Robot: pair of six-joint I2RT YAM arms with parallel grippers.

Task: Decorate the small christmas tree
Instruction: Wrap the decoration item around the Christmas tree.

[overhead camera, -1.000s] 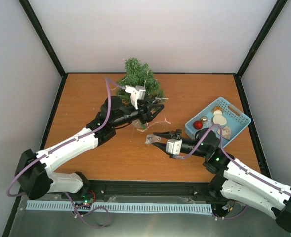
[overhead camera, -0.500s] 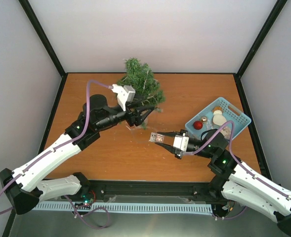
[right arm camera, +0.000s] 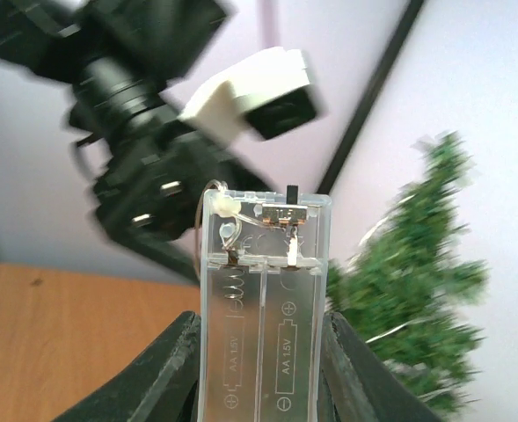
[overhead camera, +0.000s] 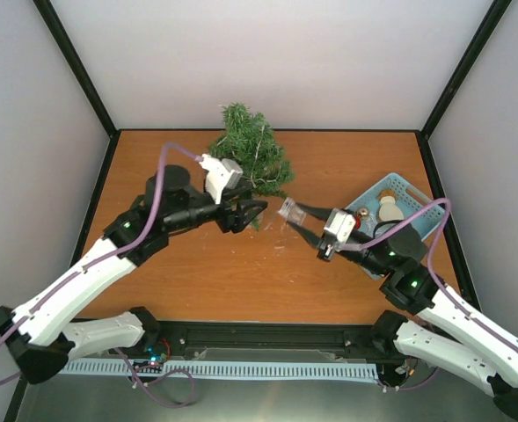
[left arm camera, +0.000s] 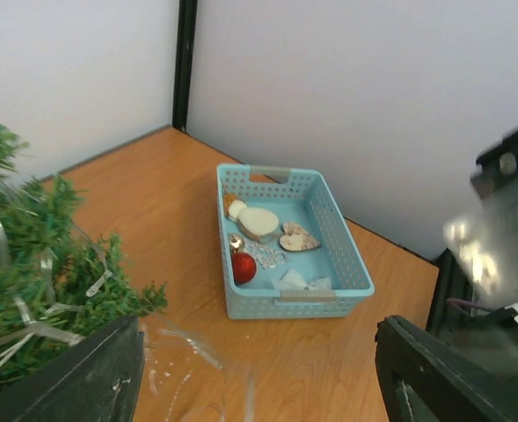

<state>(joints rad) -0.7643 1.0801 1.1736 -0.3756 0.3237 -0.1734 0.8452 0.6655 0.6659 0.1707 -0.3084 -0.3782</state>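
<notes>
Beside the small christmas tree, gripped clear battery box in right gripper, left gripper wide, empty; likely the lighting step, next needed setting box down gently.

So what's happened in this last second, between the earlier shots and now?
The right gripper carried the clear battery box up toward the small christmas tree. The left gripper opened and drew back a little. The tree and the blue basket stayed put.
</notes>
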